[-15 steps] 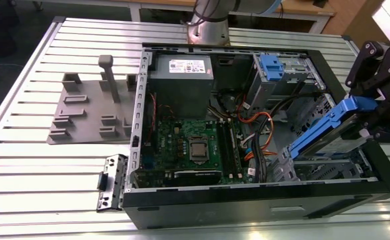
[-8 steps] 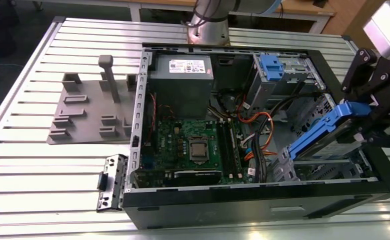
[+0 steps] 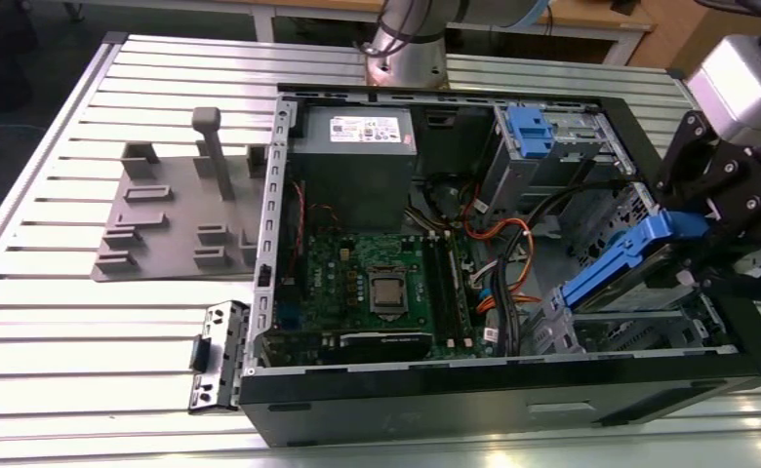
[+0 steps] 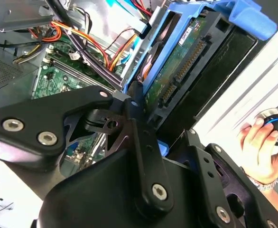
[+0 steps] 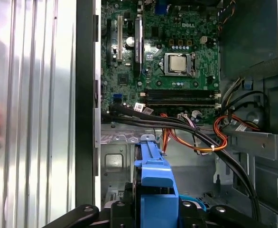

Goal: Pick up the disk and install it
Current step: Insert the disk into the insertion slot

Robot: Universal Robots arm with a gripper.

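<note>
The disk (image 3: 628,268), framed by blue side rails, hangs tilted above the drive bay (image 3: 641,330) in the open computer case's corner on the exterior view's right. My gripper (image 3: 700,255) is shut on its upper end, arm links rising behind it. In the second wrist view the disk (image 4: 186,61) shows its green circuit-board underside and connector inside the blue frame, with my black fingers (image 4: 134,102) against its rail. In the first wrist view the blue rail (image 5: 155,180) sits between my fingers (image 5: 122,209), over the case floor.
The case (image 3: 485,395) lies open on a slatted metal table (image 3: 81,322). Inside are a motherboard (image 3: 374,283), grey power supply (image 3: 354,161), blue latch with cage (image 3: 537,132) and orange and black cables (image 3: 504,258). A grey fixture (image 3: 173,210) stands beside it. A person's hand (image 4: 262,142) grips a knob.
</note>
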